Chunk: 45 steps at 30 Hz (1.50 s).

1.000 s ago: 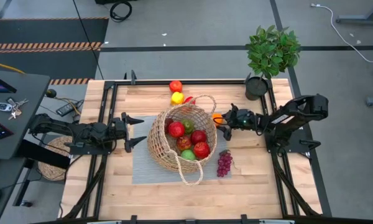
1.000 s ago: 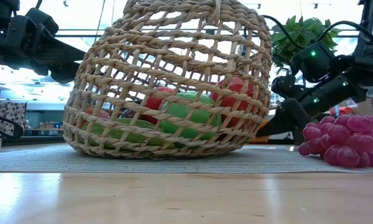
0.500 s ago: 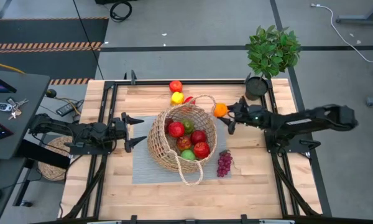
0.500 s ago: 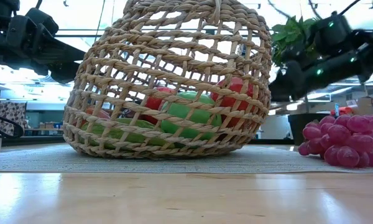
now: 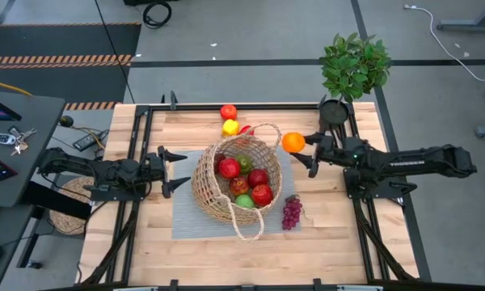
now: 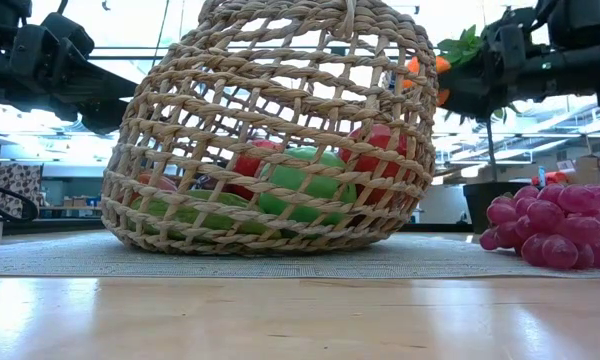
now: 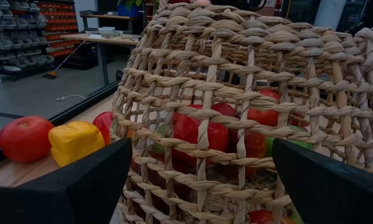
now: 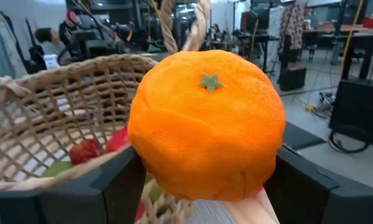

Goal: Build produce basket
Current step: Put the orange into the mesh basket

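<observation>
Hidden: the big round tan woven wicker basket [image 5: 236,182] screens most of its load in the low view; only red and green shapes show through the weave there.
Cut off: the bunch of purple toy grapes [image 6: 550,226] runs past the low view's edge.
Seen from above: red apples [image 5: 229,168] and a green apple [image 5: 245,200] lie inside the basket, which rests on a grey woven mat [image 5: 186,218] at table centre; the grapes lie at its 4 o'clock.
Wrist views: a red tomato-like fruit [image 7: 25,138] and a yellow block-shaped fruit [image 7: 76,141] sit outside the basket at its 12 o'clock.
Right gripper [image 5: 301,152]: pinching a round orange toy fruit [image 8: 208,124], held aloft at the basket's 2 o'clock, beside the looped handle [image 5: 261,129].
Left gripper [image 5: 176,171]: fingers spread wide, at the basket's 9 o'clock, apart from it.
</observation>
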Motion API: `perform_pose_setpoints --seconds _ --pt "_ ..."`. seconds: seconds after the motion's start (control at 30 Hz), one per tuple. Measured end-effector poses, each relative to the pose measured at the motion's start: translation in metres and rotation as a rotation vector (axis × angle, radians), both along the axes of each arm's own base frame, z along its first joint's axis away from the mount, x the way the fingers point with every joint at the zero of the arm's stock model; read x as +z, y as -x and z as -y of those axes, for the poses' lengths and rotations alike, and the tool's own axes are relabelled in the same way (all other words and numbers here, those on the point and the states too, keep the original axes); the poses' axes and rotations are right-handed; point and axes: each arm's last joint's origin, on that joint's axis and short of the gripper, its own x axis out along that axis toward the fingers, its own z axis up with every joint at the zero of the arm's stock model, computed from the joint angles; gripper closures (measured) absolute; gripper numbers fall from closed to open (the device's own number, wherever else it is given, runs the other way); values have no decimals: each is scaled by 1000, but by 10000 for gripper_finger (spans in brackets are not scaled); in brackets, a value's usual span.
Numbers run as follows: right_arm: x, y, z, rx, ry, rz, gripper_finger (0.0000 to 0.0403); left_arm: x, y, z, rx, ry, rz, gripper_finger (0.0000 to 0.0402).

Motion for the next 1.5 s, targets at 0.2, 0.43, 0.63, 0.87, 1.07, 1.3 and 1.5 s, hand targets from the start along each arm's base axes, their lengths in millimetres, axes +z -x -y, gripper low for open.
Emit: perform_pose_setpoints --seconds 0.2,0.43,0.63,0.87,1.07,1.3,1.5 --pt "6 3 -6 42 7 44 113 0 0 0 0 0 0 8" --pt "25 5 -19 241 -33 259 112 0 0 0 0 0 0 8" --pt "40 10 -22 323 -261 463 112 0 0 0 0 0 0 8" --pt "42 11 -23 362 -306 489 112 0 0 0 0 0 0 8" --pt "40 9 -24 357 -261 464 112 0 0 0 0 0 0 8" --pt "30 -10 -30 193 -171 270 112 0 0 0 1 0 0 8" --pt "47 -32 -43 92 34 71 112 0 0 0 0 0 0 8"
